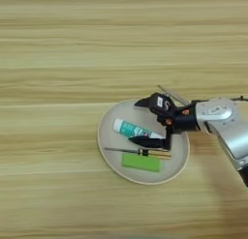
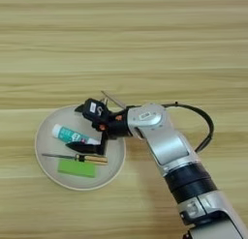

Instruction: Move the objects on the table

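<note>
Though printed, tube [image 1: 131, 129] lettering unreadable.

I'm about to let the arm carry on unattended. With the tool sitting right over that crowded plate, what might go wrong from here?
1. The tool hangs low over the tube and the screwdriver, which lie close together; moving off could drag or nudge either one.
2. The green block lies near the front rim of the plate; a knock might push it over the rim.
3. A thin metal piece, possibly scissor blades, pokes out behind the tool and could snag.
</note>
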